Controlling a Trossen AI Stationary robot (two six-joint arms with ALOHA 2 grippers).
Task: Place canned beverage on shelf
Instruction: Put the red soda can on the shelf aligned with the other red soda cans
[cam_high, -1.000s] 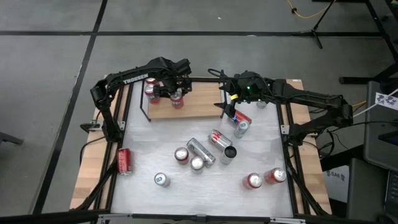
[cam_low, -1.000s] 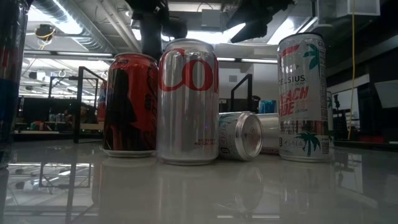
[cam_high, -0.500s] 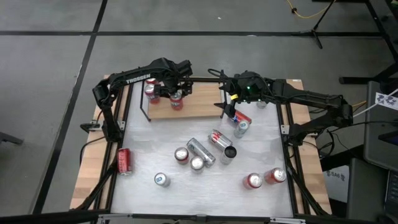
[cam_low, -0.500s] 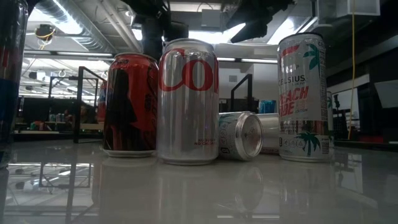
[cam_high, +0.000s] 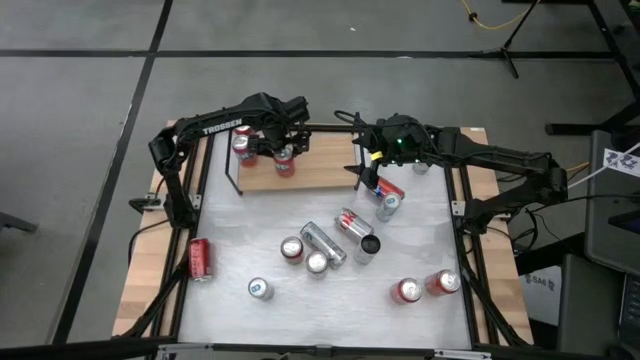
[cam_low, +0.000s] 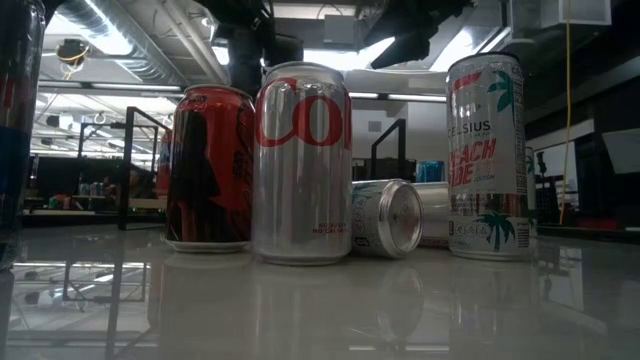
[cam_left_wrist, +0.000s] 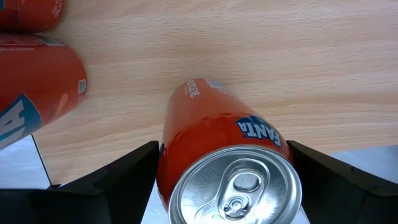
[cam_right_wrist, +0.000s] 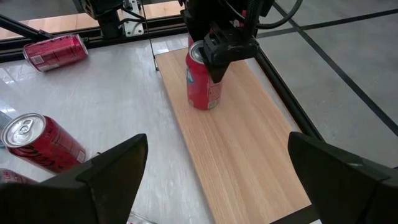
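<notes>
From above, the left gripper (cam_high: 284, 150) hangs over an orange Fanta can (cam_high: 284, 160) standing on the light-brown wooden shelf with black rails (cam_high: 320, 168), beside another red can (cam_high: 241, 146). At its wrist, the fingers (cam_left_wrist: 124, 169) straddle the can with no gap on either side, likely still holding it. From the right wrist, the right gripper (cam_right_wrist: 214, 171) waits wide and empty at the shelf's far end, probably keeping clear.
</notes>
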